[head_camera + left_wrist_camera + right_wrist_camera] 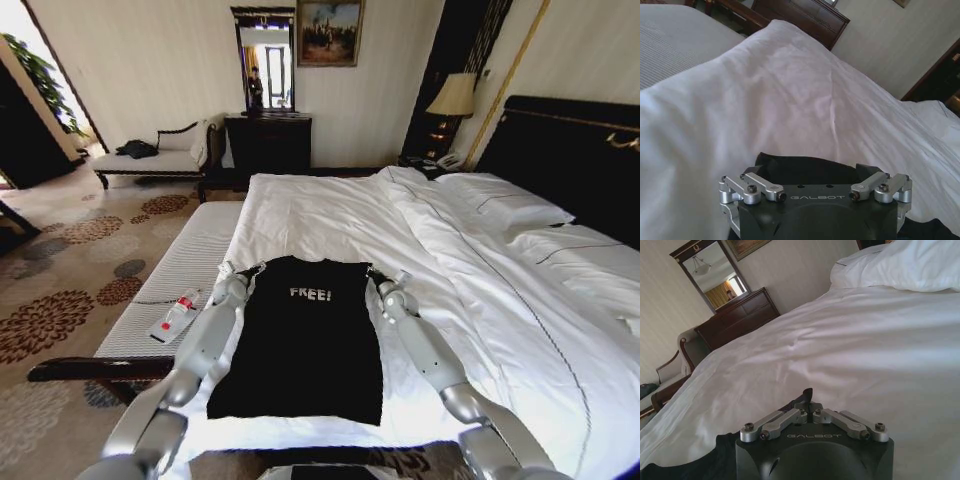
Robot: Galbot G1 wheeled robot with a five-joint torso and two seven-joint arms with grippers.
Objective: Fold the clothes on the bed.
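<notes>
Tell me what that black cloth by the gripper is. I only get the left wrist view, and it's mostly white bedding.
Observer: It is a black T-shirt lying flat on the bed, with white FREE! lettering on the chest. The left gripper sits open at one far corner.
Operator: Is there another arm?
Observer: Yes. The right gripper is at the other far corner, shut on a pinch of the fabric.
Operator: Anything beside the bed?
Observer: A striped bench on the robot's left, with what looks like a small bottle on it.
</notes>
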